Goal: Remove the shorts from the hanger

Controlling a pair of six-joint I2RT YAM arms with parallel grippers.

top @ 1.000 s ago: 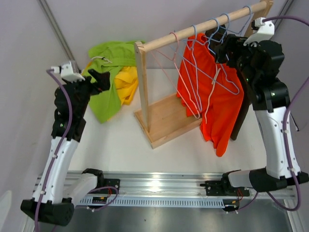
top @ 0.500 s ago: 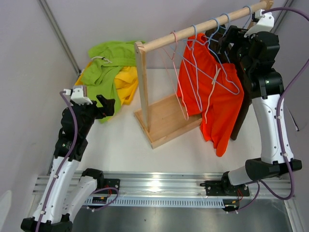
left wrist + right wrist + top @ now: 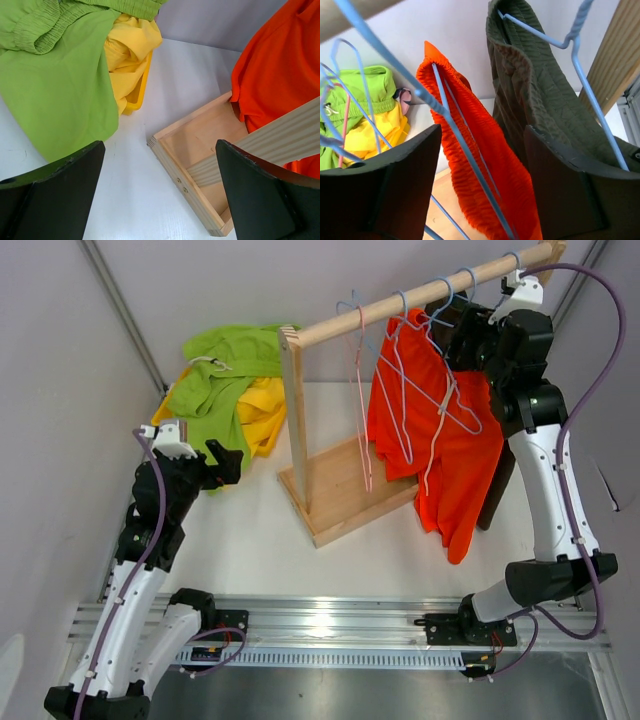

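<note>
In the yellow bin (image 3: 142, 82), yellow shorts (image 3: 127, 47)

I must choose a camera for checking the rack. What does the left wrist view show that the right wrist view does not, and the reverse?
Left wrist only: the corner of the rack's wooden base, with its screws. Right wrist only: the dark olive shorts on a blue hanger. Both: the orange shorts, lime green shorts and yellow shorts.
</note>
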